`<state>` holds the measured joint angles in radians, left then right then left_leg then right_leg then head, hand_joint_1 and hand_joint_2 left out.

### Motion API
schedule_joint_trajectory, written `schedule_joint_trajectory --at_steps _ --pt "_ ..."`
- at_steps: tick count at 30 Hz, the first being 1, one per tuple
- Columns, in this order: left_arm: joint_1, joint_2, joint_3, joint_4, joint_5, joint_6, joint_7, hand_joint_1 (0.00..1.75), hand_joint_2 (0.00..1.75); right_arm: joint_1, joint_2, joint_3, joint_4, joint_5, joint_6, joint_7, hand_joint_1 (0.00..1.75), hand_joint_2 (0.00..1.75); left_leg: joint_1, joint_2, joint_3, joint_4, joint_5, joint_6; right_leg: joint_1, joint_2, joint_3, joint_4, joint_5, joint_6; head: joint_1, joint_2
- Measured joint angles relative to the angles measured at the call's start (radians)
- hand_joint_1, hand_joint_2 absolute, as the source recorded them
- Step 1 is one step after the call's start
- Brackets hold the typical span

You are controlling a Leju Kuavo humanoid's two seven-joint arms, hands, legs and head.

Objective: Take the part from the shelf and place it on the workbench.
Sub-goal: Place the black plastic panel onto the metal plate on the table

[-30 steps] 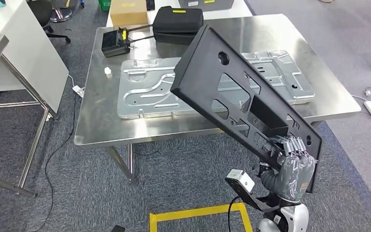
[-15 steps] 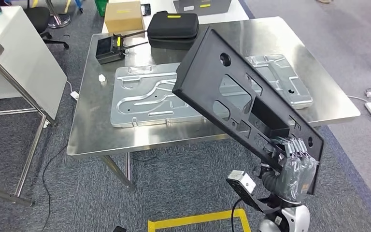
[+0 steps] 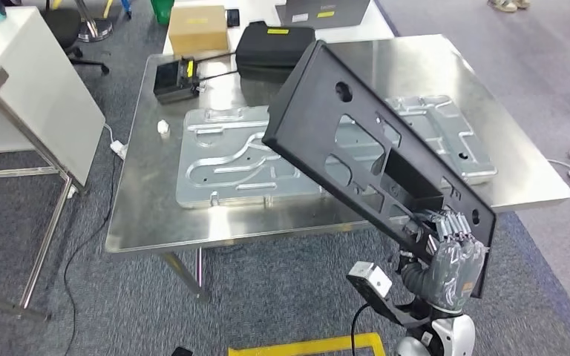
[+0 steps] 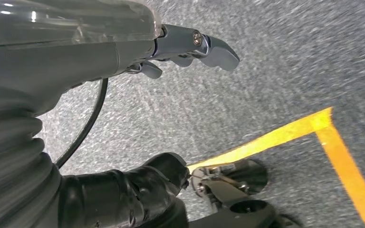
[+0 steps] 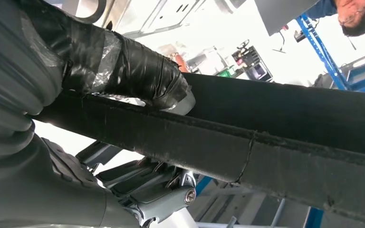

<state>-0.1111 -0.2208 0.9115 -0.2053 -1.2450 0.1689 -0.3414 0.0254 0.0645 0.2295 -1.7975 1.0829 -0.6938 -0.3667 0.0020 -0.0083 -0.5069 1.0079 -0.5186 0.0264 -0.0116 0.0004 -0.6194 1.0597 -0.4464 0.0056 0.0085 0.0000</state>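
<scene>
The right robot hand grips the black part, a long flat panel with cut-outs, by its near end. The panel rises tilted from the hand, its far end in the air over the near half of the desk, not touching it. In the right wrist view the thumb and fingers clamp the panel's edge from both sides.

The step in hand, as I judge it, is carrying the part to the desk and laying it down. Held at one end, the long panel will lever hard on the grip, so it should come down slowly, levelled first, the far end settling before the near end.

Most of the middle of the desk is taken by a silver stamped metal sheet. Beyond the sheet lie a black zip case, a small black device with an antenna and a cardboard box; a small white object sits just beside the sheet's left side. The bare strip between the sheet and the desk's near edge is narrow, so the panel will likely rest partly on the sheet or overhang; the far right corner of the desk offers more bare steel.

The left robot hand hangs over the carpet near a yellow floor line. It appears to hold nothing, though whether its fingers are spread or curled I cannot tell.
</scene>
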Motion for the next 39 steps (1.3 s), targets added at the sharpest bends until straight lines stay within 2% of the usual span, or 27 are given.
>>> schedule_joint_trajectory --at_steps 2,4,5,6,7,9,10,11,12,14,15,16,18,20,21,22,24,25,26,27,29,30,31,34,36,37,39 --pt "-0.002 0.000 0.000 0.000 0.000 0.000 0.000 0.00 1.75 -0.001 0.000 0.000 0.001 0.000 0.000 0.001 1.75 1.75 -0.002 0.001 0.001 -0.002 -0.006 -0.009 0.004 0.003 0.007 -0.012 -0.012 -0.009 -0.001 0.000" --pt "-0.004 0.001 0.000 0.000 0.000 0.000 0.000 0.00 1.75 0.000 0.000 -0.002 0.000 -0.001 0.000 0.001 1.75 1.75 -0.001 0.002 0.004 -0.001 -0.014 -0.019 0.001 0.005 0.011 -0.015 -0.015 -0.020 -0.001 0.000" --pt "-0.004 0.001 0.000 0.000 0.000 0.000 0.000 0.00 1.75 -0.001 0.000 -0.002 -0.001 -0.001 0.000 0.001 1.75 1.75 0.000 0.003 -0.003 0.020 -0.027 -0.024 -0.001 0.005 0.016 -0.020 -0.017 -0.025 -0.002 0.000" --pt "-0.005 0.001 0.000 0.000 0.000 0.000 0.000 0.00 1.75 -0.001 0.000 -0.003 -0.001 -0.001 0.000 0.001 1.75 1.75 0.001 0.003 -0.022 0.061 -0.047 -0.028 -0.003 0.003 0.022 -0.024 -0.018 -0.031 -0.002 0.000" --pt "-0.004 0.001 0.000 0.000 0.000 0.000 0.000 0.00 1.75 -0.002 0.000 -0.003 -0.002 -0.001 0.000 0.000 1.75 1.75 0.003 0.003 -0.056 0.123 -0.071 -0.032 -0.002 0.002 0.027 -0.025 -0.022 -0.035 -0.002 0.000" --pt "-0.003 0.001 -0.001 0.000 0.000 0.000 0.000 0.00 1.75 -0.002 0.000 -0.003 -0.002 -0.001 0.000 0.000 1.75 1.75 0.004 0.003 -0.143 0.260 -0.111 -0.036 -0.001 0.000 0.036 -0.026 -0.031 -0.040 -0.002 0.000" --pt "-0.001 0.001 -0.001 0.000 0.000 0.000 0.000 0.00 1.75 -0.002 0.000 -0.003 -0.002 -0.001 0.000 0.000 1.75 1.75 0.004 0.003 -0.176 0.302 -0.112 -0.037 -0.001 0.001 0.042 -0.026 -0.036 -0.041 -0.002 0.000" --pt "0.001 0.001 -0.001 0.000 0.000 0.000 0.000 0.00 1.75 -0.001 0.000 -0.003 -0.002 -0.001 0.000 0.000 1.75 1.75 0.004 0.003 -0.191 0.304 -0.089 -0.035 0.000 0.002 0.051 -0.026 -0.042 -0.041 -0.002 0.000" --pt "0.001 0.001 -0.001 0.000 0.000 0.000 0.000 0.00 1.75 -0.001 0.000 -0.003 -0.002 -0.001 0.000 0.000 1.75 1.75 0.004 0.003 -0.187 0.269 -0.049 -0.032 0.001 0.004 0.060 -0.026 -0.048 -0.041 -0.002 0.000" --pt "0.001 0.001 -0.001 0.000 0.000 0.000 0.000 0.00 1.75 -0.002 0.000 -0.003 -0.002 -0.001 0.000 0.000 1.75 1.75 0.000 0.003 -0.140 0.129 0.046 -0.019 0.004 0.006 0.080 -0.026 -0.063 -0.037 -0.001 0.000" --pt "0.000 0.002 -0.001 0.000 0.000 0.000 0.000 0.00 1.75 -0.002 0.000 -0.003 -0.002 -0.001 0.000 0.000 1.75 1.75 -0.003 0.003 -0.117 0.071 0.069 -0.012 0.005 0.007 0.086 -0.026 -0.069 -0.033 -0.001 0.000" --pt "-0.001 0.002 -0.001 0.000 0.000 0.000 0.000 0.00 1.75 -0.003 0.000 -0.003 -0.002 -0.001 0.000 0.000 1.75 1.75 -0.006 0.003 -0.101 0.034 0.079 -0.007 0.005 0.007 0.088 -0.027 -0.075 -0.028 -0.001 0.000" --pt "-0.003 0.003 -0.001 0.000 0.000 0.000 0.000 0.00 1.75 -0.003 0.000 -0.003 -0.002 0.000 0.000 0.000 1.75 1.75 -0.010 0.002 -0.093 0.019 0.070 -0.002 0.003 0.007 0.090 -0.030 -0.080 -0.018 -0.001 0.000" --pt "-0.001 0.002 -0.001 0.000 0.001 0.002 0.001 0.00 1.75 -0.003 0.000 -0.003 -0.003 0.000 0.000 -0.001 1.75 1.75 -0.003 0.002 -0.083 0.006 0.073 0.006 0.002 0.004 0.091 -0.023 -0.089 -0.008 -0.001 0.000" --pt "-0.001 0.002 -0.001 0.000 0.002 0.002 0.001 0.00 1.75 -0.004 0.000 -0.004 -0.003 0.000 0.000 -0.001 1.75 1.75 0.000 0.003 -0.077 -0.002 0.074 0.010 0.002 0.003 0.081 0.001 -0.103 -0.003 0.000 0.000" --pt "-0.001 0.002 -0.001 0.000 0.004 0.002 0.001 0.00 1.75 -0.005 0.000 -0.004 -0.004 0.000 0.000 -0.002 1.75 1.75 0.003 0.003 -0.069 -0.009 0.074 0.014 0.002 0.002 0.060 0.047 -0.127 0.002 0.001 0.000" --pt "-0.002 0.001 -0.001 0.000 0.007 0.000 0.000 0.00 1.75 -0.003 0.000 -0.004 -0.005 0.001 0.000 -0.004 1.75 1.75 0.003 0.004 -0.061 -0.010 0.067 0.020 -0.002 0.001 -0.014 0.174 -0.177 0.009 0.001 0.000" --pt "-0.001 0.000 -0.001 0.000 0.008 0.000 0.000 0.00 1.75 -0.002 0.000 -0.004 -0.005 0.001 0.000 -0.005 1.75 1.75 0.003 0.004 -0.057 -0.010 0.062 0.021 -0.004 0.001 -0.049 0.223 -0.185 0.012 0.002 0.000" --pt "0.000 0.000 -0.001 0.000 0.009 -0.001 0.000 0.00 1.75 0.000 0.000 -0.004 -0.005 0.001 0.000 -0.005 1.75 1.75 0.003 0.003 -0.050 -0.010 0.056 0.020 -0.006 0.001 -0.068 0.240 -0.173 0.015 0.001 0.000" --pt "0.001 0.000 -0.001 0.000 0.009 -0.001 0.000 0.00 1.75 0.000 0.000 -0.004 -0.005 0.001 0.000 -0.005 1.75 1.75 0.004 0.002 -0.042 -0.009 0.050 0.019 -0.009 0.001 -0.068 0.217 -0.139 0.017 0.001 0.000" --pt "0.002 0.000 -0.001 0.000 0.010 -0.001 0.000 0.00 1.75 0.000 0.000 -0.004 -0.004 0.001 0.000 -0.006 1.75 1.75 0.005 0.000 -0.026 -0.005 0.033 0.011 -0.013 0.000 -0.027 0.096 -0.052 0.017 0.002 0.000" --pt "0.002 -0.001 -0.001 0.000 0.010 -0.001 0.000 0.00 1.75 -0.001 0.000 -0.004 -0.004 0.001 0.000 -0.007 1.75 1.75 0.004 -0.001 -0.021 -0.001 0.025 0.005 -0.011 0.000 -0.005 0.039 -0.026 0.015 0.002 0.000" --pt "0.001 -0.001 -0.001 0.000 0.010 -0.001 0.000 0.00 1.75 -0.001 0.000 -0.003 -0.004 0.001 0.000 -0.007 1.75 1.75 0.003 -0.001 -0.020 0.002 0.019 -0.001 -0.009 0.000 0.008 0.005 -0.015 0.012 0.002 0.000" --pt "0.000 -0.001 -0.001 0.000 0.010 -0.001 0.000 0.00 1.75 0.000 0.000 -0.004 -0.003 0.002 0.000 -0.009 1.75 1.75 0.002 0.000 -0.019 0.002 0.010 -0.017 -0.006 0.003 0.015 -0.012 -0.020 -0.004 0.001 0.000" --pt "-0.001 -0.001 -0.001 0.000 0.010 0.000 0.000 0.00 1.75 -0.001 0.001 -0.005 -0.004 0.002 0.000 -0.009 1.75 1.75 0.005 0.002 -0.028 0.030 -0.012 -0.027 -0.009 0.004 0.022 -0.019 -0.022 -0.018 0.001 0.000" --pt "-0.001 -0.001 -0.001 0.000 0.010 0.000 0.000 0.00 1.75 -0.001 0.001 -0.005 -0.005 0.002 0.000 -0.009 1.75 1.75 0.006 0.002 -0.049 0.074 -0.034 -0.031 -0.011 0.003 0.027 -0.023 -0.024 -0.024 0.000 0.000" --pt "-0.001 -0.001 -0.001 0.000 0.010 0.000 0.000 0.00 1.75 -0.002 0.001 -0.005 -0.005 0.003 0.000 -0.010 1.75 1.75 0.008 0.003 -0.120 0.209 -0.088 -0.038 -0.009 0.000 0.033 -0.024 -0.029 -0.032 0.000 0.000"
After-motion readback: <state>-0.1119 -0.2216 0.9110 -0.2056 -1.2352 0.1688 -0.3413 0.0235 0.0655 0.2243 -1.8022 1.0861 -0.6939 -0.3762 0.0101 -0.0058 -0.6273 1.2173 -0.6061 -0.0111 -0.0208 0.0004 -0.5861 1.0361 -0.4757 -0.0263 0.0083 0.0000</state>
